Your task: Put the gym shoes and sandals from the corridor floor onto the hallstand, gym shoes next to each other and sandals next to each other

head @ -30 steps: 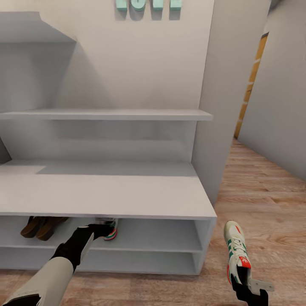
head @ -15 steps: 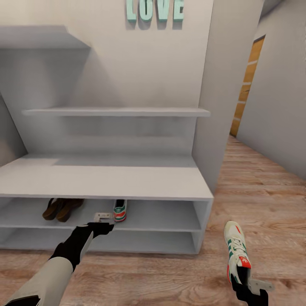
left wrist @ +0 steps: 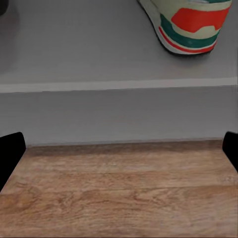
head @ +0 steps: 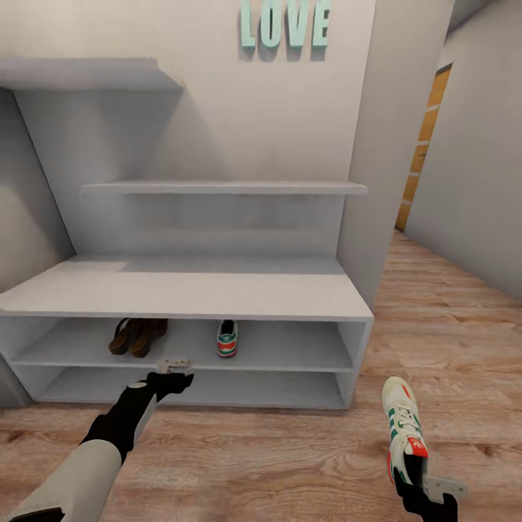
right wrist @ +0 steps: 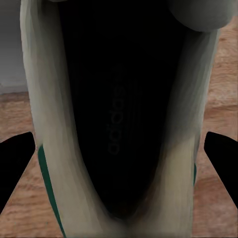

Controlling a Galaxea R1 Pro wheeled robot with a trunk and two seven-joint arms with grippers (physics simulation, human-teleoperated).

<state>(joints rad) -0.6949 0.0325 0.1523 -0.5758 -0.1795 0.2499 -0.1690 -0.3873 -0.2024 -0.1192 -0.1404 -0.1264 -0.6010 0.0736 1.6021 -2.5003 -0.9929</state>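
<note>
On the upper tier of the pale hallstand (head: 188,297) stand the two brown sandals (head: 138,336) side by side, and a little to their right one gym shoe (head: 227,338), heel outward. My left gripper (head: 174,365) hovers open and empty just in front of that tier, below and left of the shoe. The wrist view shows that shoe's heel (left wrist: 191,25) ahead of its spread fingers (left wrist: 10,153). My right gripper (head: 424,478) is shut on the heel of the second gym shoe (head: 402,424), held toe forward over the corridor floor (head: 290,449). That shoe's dark inside (right wrist: 119,124) looms close in the right wrist view.
The lower tier (head: 196,388) holds nothing. Two staggered wall shelves (head: 225,187) rise above the flat top, under teal "LOVE" letters (head: 286,24). A wall corner (head: 384,181) stands right of the rack, with the corridor and an orange door (head: 420,145) beyond.
The view has drawn back from the rack. My left gripper has come out from under the top and off the gym shoe, which stays on the upper tier. The right gripper keeps its shoe.
</note>
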